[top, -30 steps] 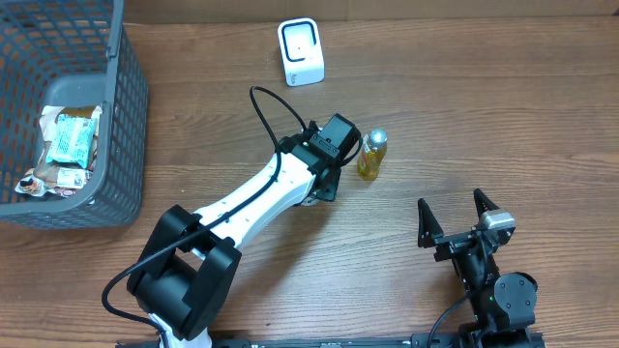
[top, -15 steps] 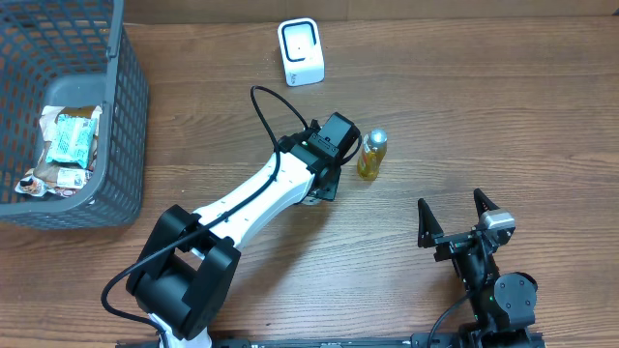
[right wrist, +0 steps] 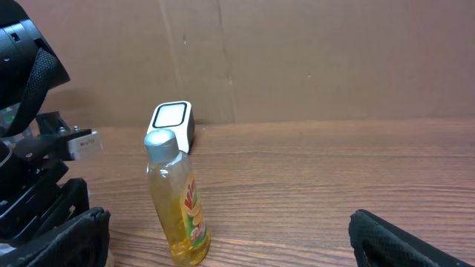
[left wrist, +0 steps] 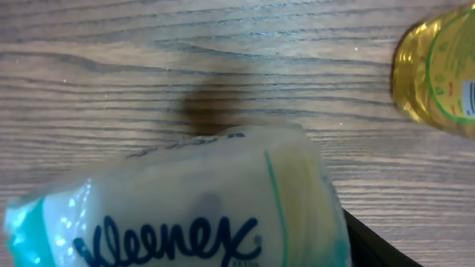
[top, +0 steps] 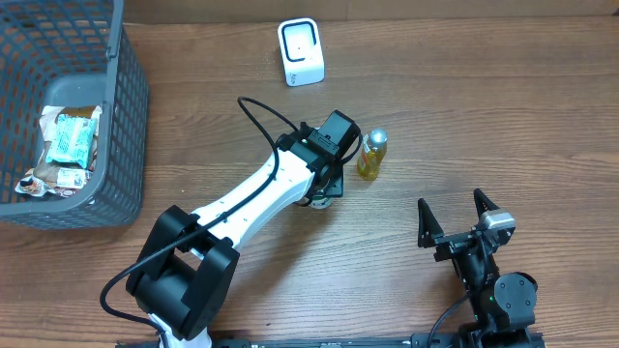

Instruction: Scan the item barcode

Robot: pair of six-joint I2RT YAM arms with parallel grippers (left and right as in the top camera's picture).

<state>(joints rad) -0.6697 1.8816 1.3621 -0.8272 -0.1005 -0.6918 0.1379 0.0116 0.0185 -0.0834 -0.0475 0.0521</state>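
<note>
Well, the brown wooden tabletop (top: 503,106) carries a grey plastic mesh basket (top: 126,116) at its left edge, with wrapped packets (top: 68,145) inside. The white left arm (top: 261,188) reaches to the middle, and its left hand (top: 324,184) grips a soft, clear-and-teal Kleenex tissue pack (left wrist: 193,200). The right hand (top: 451,203) sits front right, fingers spread wide, holding nothing. Just beside the left hand stands an upright yellow plastic bottle (top: 371,157) with a silver cap. The small white boxy barcode scanner (top: 301,51) stands at the far edge, well apart from the pack.

Seemingly "Kleenex" on tissue pack (left wrist: 185,215)
</note>
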